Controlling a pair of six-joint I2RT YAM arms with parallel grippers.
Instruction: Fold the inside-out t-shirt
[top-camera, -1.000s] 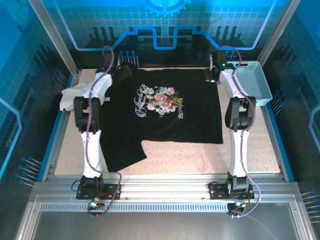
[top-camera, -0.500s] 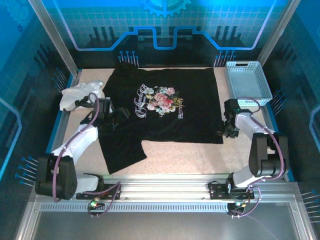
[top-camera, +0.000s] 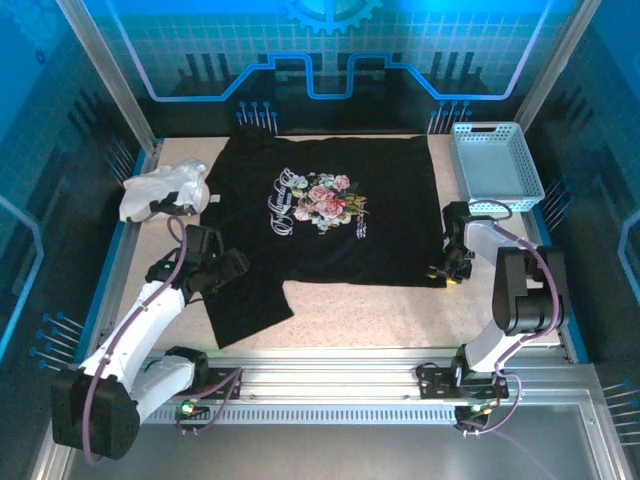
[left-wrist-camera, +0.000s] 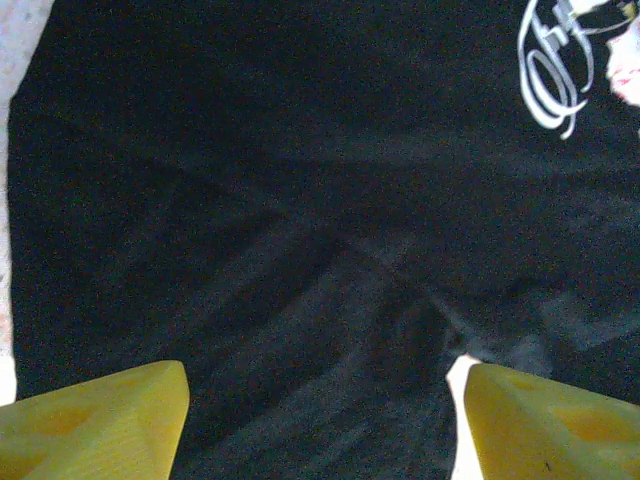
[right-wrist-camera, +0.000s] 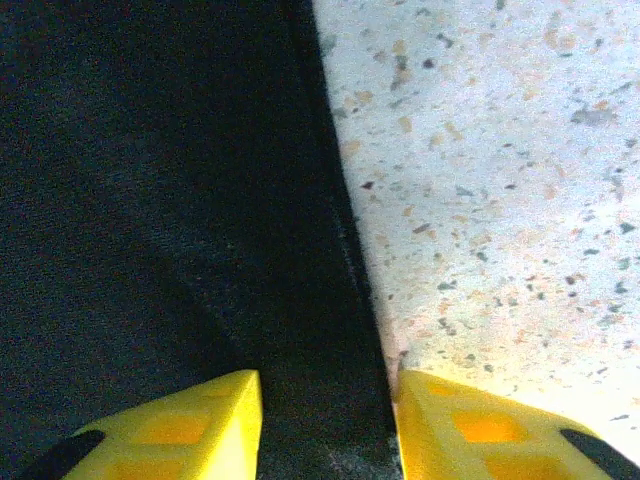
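Insp. notes, top view: black t-shirt (top-camera: 390, 240) lay spread flat on the speckled table (top-camera: 380, 310), approx. centre. The flower print (top-camera: 318, 203) faced up. The shirt's near-left part ran further toward the near edge than the rest of it.

L claw (top-camera: 230, 268) sat low over the shirt's left side, nr the left edge. Wrist view: yellow fingers (left-wrist-camera: 100, 420) stood wide apart above the dark cloth (left-wrist-camera: 300, 200), nothing between them. Cloth below showed soft creases. Part of the white lettering (left-wrist-camera: 555, 70) showed at upper right.

R claw (top-camera: 443, 273) was down at the shirt's near-right corner. Wrist view: fingers (right-wrist-camera: 180, 430) apart and straddling the shirt's right edge (right-wrist-camera: 150, 200), one finger over cloth, the other over bare table (right-wrist-camera: 500, 200). Edge strip lay flat between them. Contact btwn pads and cloth: could not tell.

Other items: white garment (top-camera: 165, 190) bunched at the table's far-left, just beside the shirt's neck end. Blue basket (top-camera: 497, 160) at far-right, apart from the shirt.
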